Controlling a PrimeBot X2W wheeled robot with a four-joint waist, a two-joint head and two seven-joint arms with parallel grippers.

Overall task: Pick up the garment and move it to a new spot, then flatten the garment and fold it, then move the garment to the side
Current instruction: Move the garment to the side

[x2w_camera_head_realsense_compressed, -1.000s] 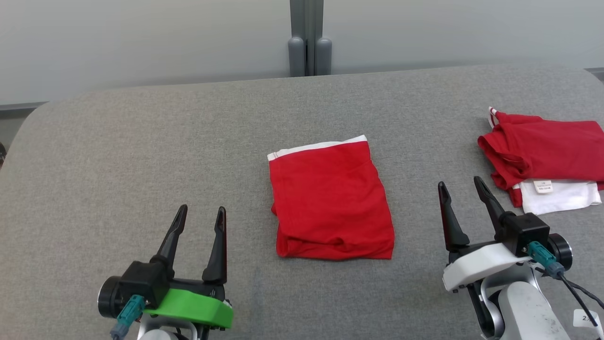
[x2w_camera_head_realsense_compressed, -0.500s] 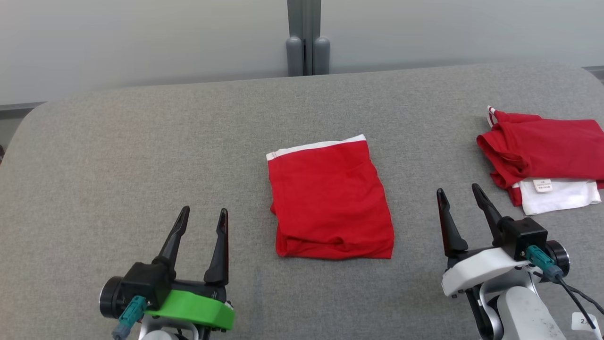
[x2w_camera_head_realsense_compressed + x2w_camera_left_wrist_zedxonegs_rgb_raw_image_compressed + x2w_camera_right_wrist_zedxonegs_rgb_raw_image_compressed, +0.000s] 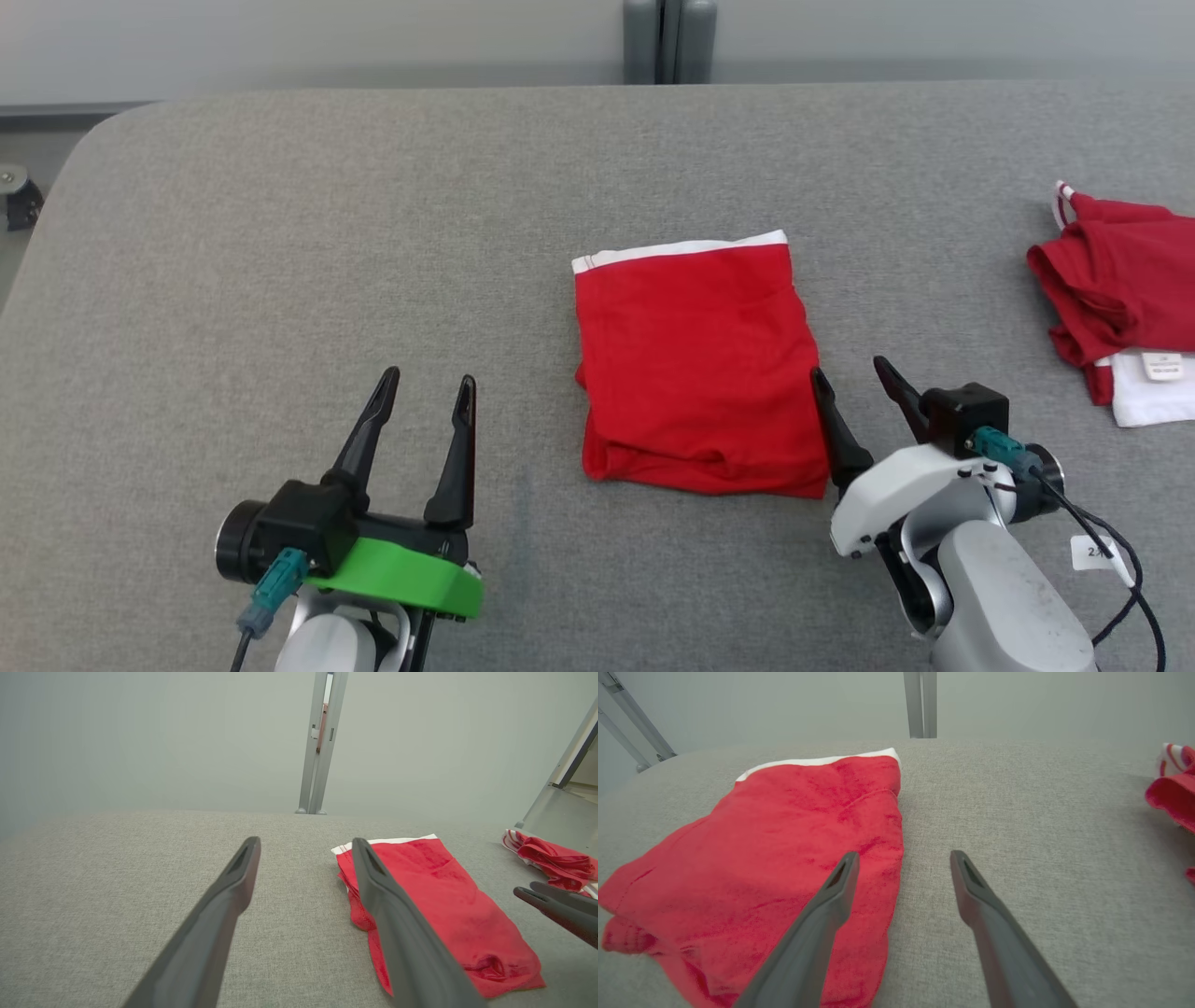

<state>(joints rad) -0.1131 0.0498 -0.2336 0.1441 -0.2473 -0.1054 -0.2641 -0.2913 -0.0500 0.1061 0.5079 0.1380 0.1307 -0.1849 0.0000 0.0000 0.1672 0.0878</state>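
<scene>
A red garment (image 3: 698,369) with a white band along its far edge lies folded into a rectangle at the middle of the grey table (image 3: 327,233). It also shows in the left wrist view as the garment (image 3: 444,905) and in the right wrist view as the garment (image 3: 775,858). My right gripper (image 3: 850,381) hangs open at the garment's right edge, its left finger over the red cloth and its right finger over bare table. My left gripper (image 3: 427,385) stands open well to the left of the garment, holding nothing.
A second red and white garment (image 3: 1120,299) lies bunched at the table's right edge, with a label on its white part. A grey post (image 3: 667,42) stands behind the table's far edge. Bare grey tabletop stretches to the left and far side.
The head camera has tilted and shifted, so the whole scene sits differently in the picture. My right gripper has moved left to the garment's right edge. The left gripper keeps its place, still open.
</scene>
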